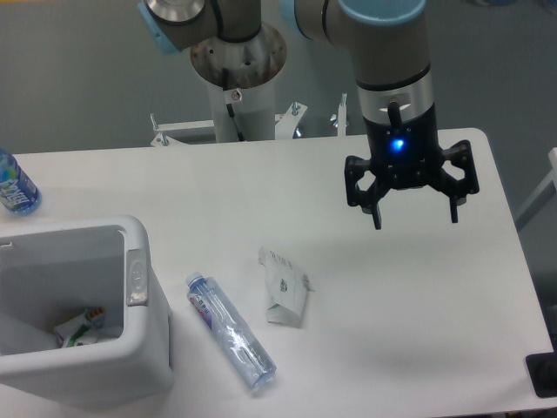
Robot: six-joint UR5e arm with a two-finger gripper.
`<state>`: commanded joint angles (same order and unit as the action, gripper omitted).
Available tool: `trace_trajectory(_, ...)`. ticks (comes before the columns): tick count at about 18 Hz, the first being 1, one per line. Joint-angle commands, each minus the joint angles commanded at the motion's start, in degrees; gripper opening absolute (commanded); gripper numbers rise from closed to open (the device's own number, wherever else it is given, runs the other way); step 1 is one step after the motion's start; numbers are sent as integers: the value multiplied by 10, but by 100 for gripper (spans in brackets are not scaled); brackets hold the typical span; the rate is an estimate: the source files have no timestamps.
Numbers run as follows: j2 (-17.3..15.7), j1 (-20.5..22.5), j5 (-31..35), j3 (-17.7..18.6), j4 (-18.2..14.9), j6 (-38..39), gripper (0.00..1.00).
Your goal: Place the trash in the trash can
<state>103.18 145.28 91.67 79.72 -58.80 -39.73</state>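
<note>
A crumpled white paper wrapper [285, 286] with small dark print lies flat near the middle of the table. Left of it, a long clear plastic bottle [230, 329] with a blue-purple label lies on its side, cap toward the bin. The trash can [148, 335], a large white bin with a grey oval latch, stands at the front left; a small green and white item lies inside. My gripper [415, 218] hangs open above the table's right half, up and to the right of the wrapper, with nothing between its fingers.
A bottle with a bright blue label [15, 185] stands at the table's left edge behind the bin. The robot's base column [238, 70] rises behind the table's far edge. A dark object [543, 374] sits at the front right corner.
</note>
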Motion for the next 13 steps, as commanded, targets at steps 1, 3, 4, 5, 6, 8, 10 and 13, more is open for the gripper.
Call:
trace_trajectory(1,0,0,1,1,0,0,100)
trace_trajectory(3,-1,0,1,1,-1,0,100)
trace_trajectory(4,-1,0,1,1,-3,0,100)
trace_trajectory(5,-1,0,1,2,-2,0,100)
trace_trajectory(6,-3,-1,2,4,0,1,100)
trace_trajectory(8,-3,-3,3,12,3,4,100)
trace_trajectory(10,-4,-3,4,17,5,8,100)
trace_trajectory(13,-2,-4,4,20,4,8,100)
